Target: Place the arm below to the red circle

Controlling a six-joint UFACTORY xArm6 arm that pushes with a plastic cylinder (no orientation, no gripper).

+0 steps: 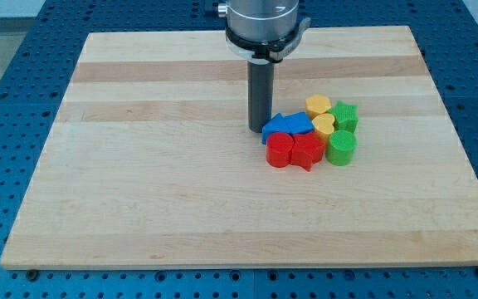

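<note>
The red circle (279,150) is a short red cylinder at the left of a tight cluster of blocks, right of the board's middle. A red star (307,151) touches its right side. My tip (257,128) rests on the board just above and left of the red circle, right beside the left end of the blue blocks (287,125) that lie along the top of the red ones. The rod rises straight up to the arm's head (264,25) at the view's top.
In the same cluster are a yellow hexagon (318,105), a yellow heart (324,124), a green star (345,115) and a green cylinder (341,147). The wooden board (139,183) lies on a blue perforated table (7,50).
</note>
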